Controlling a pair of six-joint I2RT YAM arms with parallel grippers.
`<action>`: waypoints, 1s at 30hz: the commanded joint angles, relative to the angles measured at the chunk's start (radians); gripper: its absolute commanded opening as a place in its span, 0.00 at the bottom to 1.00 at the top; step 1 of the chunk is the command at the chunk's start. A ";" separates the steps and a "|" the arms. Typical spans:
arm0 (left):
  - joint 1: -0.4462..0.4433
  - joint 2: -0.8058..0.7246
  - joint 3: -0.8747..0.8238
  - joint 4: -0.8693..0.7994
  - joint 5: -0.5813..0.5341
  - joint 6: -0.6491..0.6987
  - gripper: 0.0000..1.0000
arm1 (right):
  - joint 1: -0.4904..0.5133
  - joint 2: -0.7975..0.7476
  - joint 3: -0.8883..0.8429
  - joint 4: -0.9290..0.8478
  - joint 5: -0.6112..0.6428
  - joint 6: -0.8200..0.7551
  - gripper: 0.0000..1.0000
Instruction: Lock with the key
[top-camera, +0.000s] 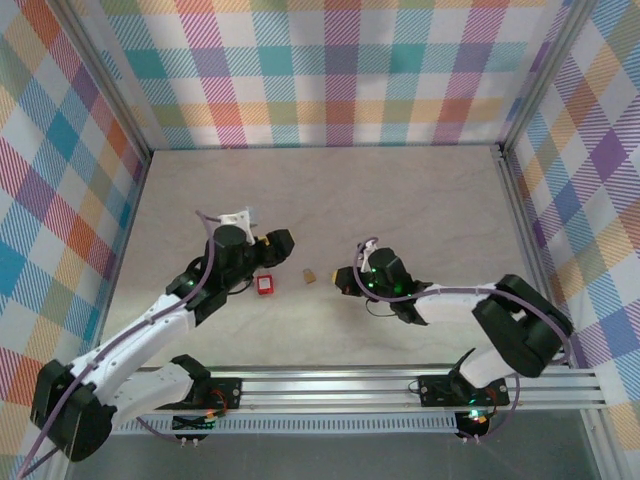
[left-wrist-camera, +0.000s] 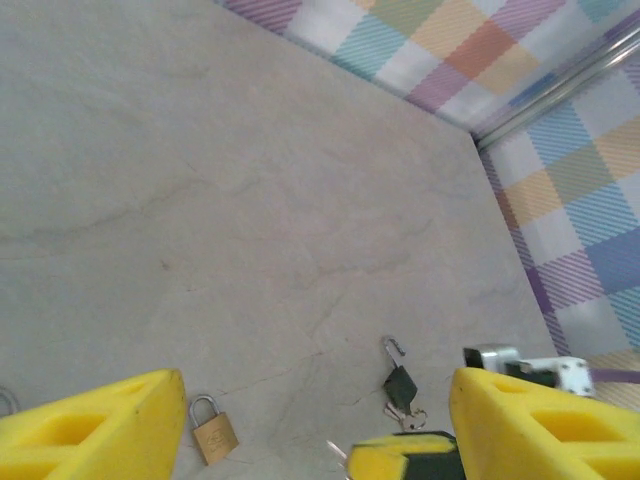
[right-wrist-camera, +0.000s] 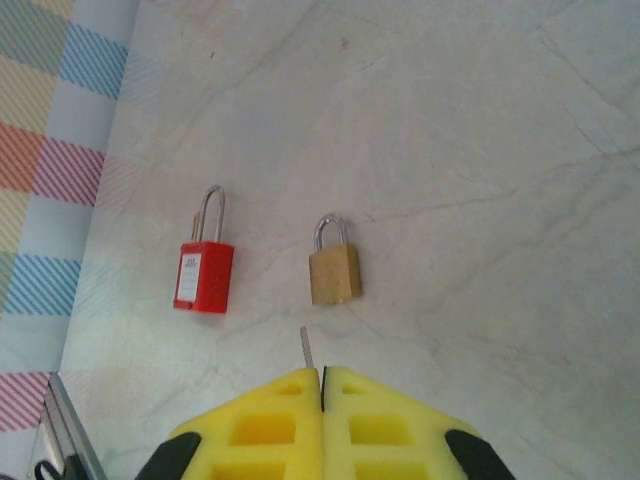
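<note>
A thin metal key (right-wrist-camera: 308, 350) sticks out between the pressed-together yellow pads of my right gripper (right-wrist-camera: 322, 374), which is shut on it. Just ahead of the key's tip lies a brass padlock (right-wrist-camera: 333, 272) with its shackle closed, and a red padlock (right-wrist-camera: 203, 275) lies to its left. From above, the right gripper (top-camera: 343, 280) is right of the brass padlock (top-camera: 311, 275). My left gripper (top-camera: 275, 248) hovers just beyond the red padlock (top-camera: 265, 285). It is open (left-wrist-camera: 312, 388) with nothing between its fingers.
A black padlock (left-wrist-camera: 400, 385) with an open shackle and a small bunch of keys lies on the table (left-wrist-camera: 250, 200), close to the right gripper's tip. The brass padlock (left-wrist-camera: 213, 430) lies by my left finger. Plaid walls (top-camera: 330, 70) enclose the table.
</note>
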 joint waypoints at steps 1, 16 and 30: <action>0.009 -0.070 -0.030 -0.102 -0.046 0.001 0.71 | 0.011 0.066 0.066 0.095 0.029 0.032 0.00; 0.009 -0.134 -0.070 -0.135 -0.062 -0.004 0.72 | 0.017 0.291 0.213 0.075 0.036 0.045 0.00; 0.009 -0.103 -0.079 -0.108 -0.040 -0.021 0.73 | 0.017 0.350 0.256 0.004 0.034 0.035 0.07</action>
